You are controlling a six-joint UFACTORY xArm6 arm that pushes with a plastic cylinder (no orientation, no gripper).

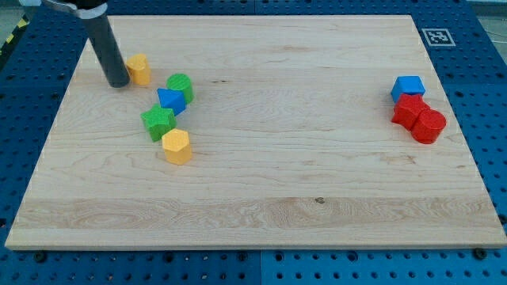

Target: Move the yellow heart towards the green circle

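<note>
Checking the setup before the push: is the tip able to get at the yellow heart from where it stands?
Probably yes. My tip sits right at the yellow heart's left side, with nothing between them. The green circle lies to the heart's right and slightly lower, so a push that way looks open.

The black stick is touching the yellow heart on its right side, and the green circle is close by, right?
Not quite. In the camera view my tip sits on the left side of the yellow heart, not its right, right against it as far as I can tell. The green circle is indeed close by, to the heart's right and a bit lower.
</note>
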